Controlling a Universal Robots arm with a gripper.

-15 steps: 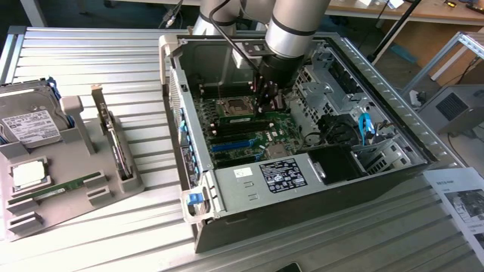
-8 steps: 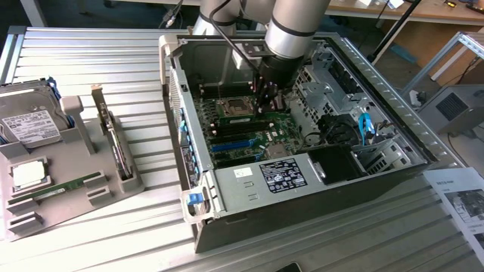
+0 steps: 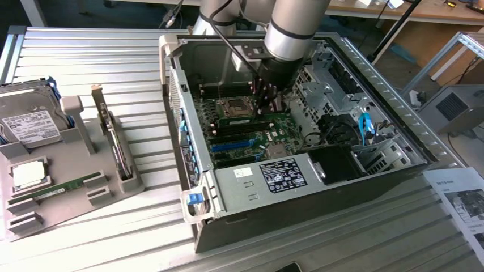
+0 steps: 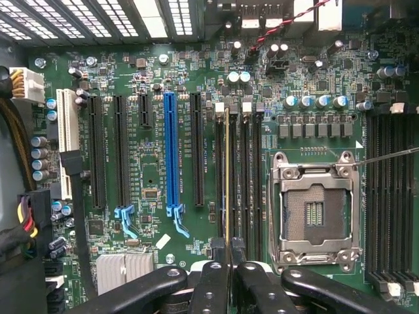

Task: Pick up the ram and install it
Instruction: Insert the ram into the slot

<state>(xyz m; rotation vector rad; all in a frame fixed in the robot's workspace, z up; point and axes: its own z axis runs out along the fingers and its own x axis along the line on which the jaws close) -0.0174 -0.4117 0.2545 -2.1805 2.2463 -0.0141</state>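
In the wrist view the ram (image 4: 227, 176) appears edge-on as a thin yellowish-green strip. It lines up with one of the black memory slots (image 4: 243, 183) beside the open CPU socket (image 4: 316, 212). My gripper (image 4: 229, 267) is shut on its near end, with a black finger (image 4: 209, 288) on either side. Whether the stick is seated or just above the slot I cannot tell. In the exterior view my gripper (image 3: 266, 101) reaches down into the open computer case (image 3: 393, 96) over the motherboard (image 3: 250, 133). A second, similar ram stick (image 3: 56, 190) lies in the grey fixture (image 3: 68, 209) at the exterior view's left.
The fixture also carries a hard drive (image 3: 26, 122), a square silvery CPU chip (image 3: 29, 173) and an upright expansion card (image 3: 115, 139). Inside the case are a blue slot (image 4: 171, 157), further memory slots (image 4: 389, 196), cable bundles (image 4: 19, 216) and the power supply (image 3: 261, 184). A paper sheet (image 3: 461, 198) lies at the exterior view's right.
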